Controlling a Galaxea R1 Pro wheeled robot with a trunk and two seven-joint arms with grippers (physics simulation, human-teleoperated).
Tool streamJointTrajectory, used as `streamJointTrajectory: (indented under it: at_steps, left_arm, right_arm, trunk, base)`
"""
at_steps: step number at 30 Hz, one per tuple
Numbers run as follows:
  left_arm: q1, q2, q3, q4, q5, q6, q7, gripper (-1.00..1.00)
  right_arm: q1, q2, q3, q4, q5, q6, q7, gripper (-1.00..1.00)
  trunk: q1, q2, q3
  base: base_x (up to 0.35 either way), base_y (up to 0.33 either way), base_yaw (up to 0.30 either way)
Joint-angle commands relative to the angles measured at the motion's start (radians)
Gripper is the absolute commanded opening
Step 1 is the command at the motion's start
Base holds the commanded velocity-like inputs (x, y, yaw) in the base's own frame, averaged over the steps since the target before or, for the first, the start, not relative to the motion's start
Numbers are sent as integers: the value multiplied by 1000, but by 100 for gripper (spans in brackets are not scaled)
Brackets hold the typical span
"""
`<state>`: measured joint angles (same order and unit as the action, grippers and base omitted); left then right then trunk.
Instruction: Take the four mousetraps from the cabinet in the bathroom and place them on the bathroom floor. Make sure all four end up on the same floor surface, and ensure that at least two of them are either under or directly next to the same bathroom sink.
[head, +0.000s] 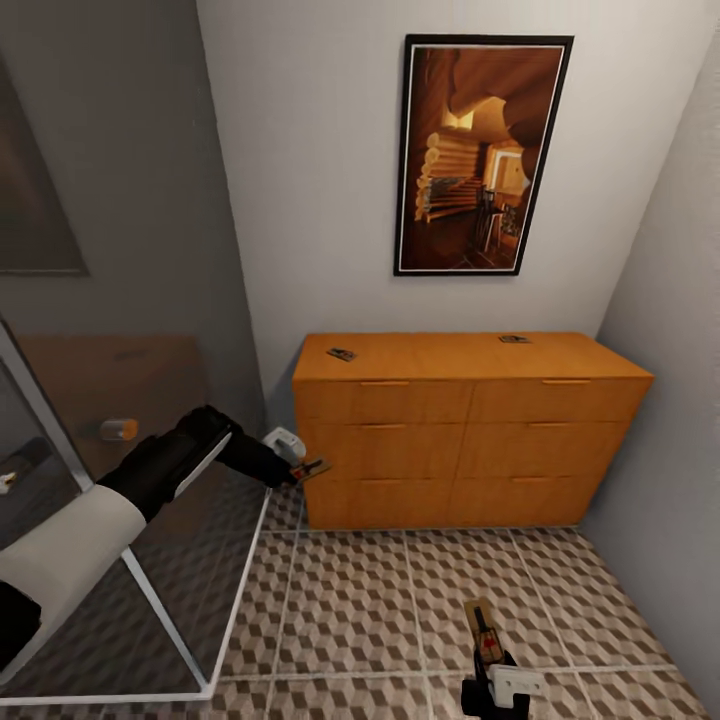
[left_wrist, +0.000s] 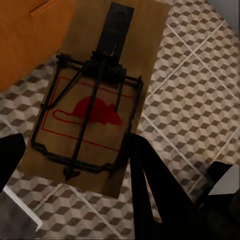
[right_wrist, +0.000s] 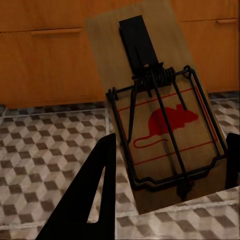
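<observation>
In front of the wide orange-brown wooden cabinet (head: 465, 430), each claw grips a tan wooden mousetrap, left (head: 300, 468) and right (head: 487, 640), boards pointing toward it; two remain on top (head: 341, 354).

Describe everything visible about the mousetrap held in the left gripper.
The mousetrap is a flat tan wooden board printed with a red mouse silhouette inside a thin red outline. It carries a dark wire frame, a coil spring across the middle and a black flat plate at the far end. The left gripper pinches its near end, a dark finger lying against its edge. It hangs in the air above the cube-patterned floor, beside the lower left corner of the orange-brown cabinet, not touching either.
</observation>
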<state>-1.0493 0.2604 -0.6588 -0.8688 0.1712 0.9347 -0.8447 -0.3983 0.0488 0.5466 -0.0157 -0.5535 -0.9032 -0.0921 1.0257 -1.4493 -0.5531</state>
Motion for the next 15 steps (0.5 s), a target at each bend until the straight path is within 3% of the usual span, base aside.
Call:
streamJointTrajectory:
  at_steps: [1, 5, 8, 11, 15]
  left_arm:
    - [10, -6, -18, 14, 7, -11, 6, -100]
    - [44, -53, -46, 125, 8, -117, 6, -100]
    - [65, -120, -50, 306, 9, -224, 6, -100]
    - [82, -181, -51, 513, 11, -400, 24, -100]
    - [91, -241, -49, 792, 27, -654, 152, -100]
  right_arm:
    - [-1, 0, 9, 0, -2, -2, -8, -100]
    - [-1, 0, 9, 0, -2, -1, -8, -100]
    - [-1, 0, 9, 0, -2, 0, -8, -100]
    - [-1, 0, 8, 0, -2, 0, -8, -100]
    - [-1, -2, 8, 0, -2, 1, -8, -100]
  trunk:
    - [-1, -1, -1]
    - [-1, -1, -1]
    - [-1, -1, -1]
    - [-1, -1, -1]
    - [-1, -1, -1]
  base:
    - [-335, 0, 0]
    - [-334, 0, 0]
    - [-191, 0, 0]
    - [-52, 0, 0]
    - [-12, 0, 0]
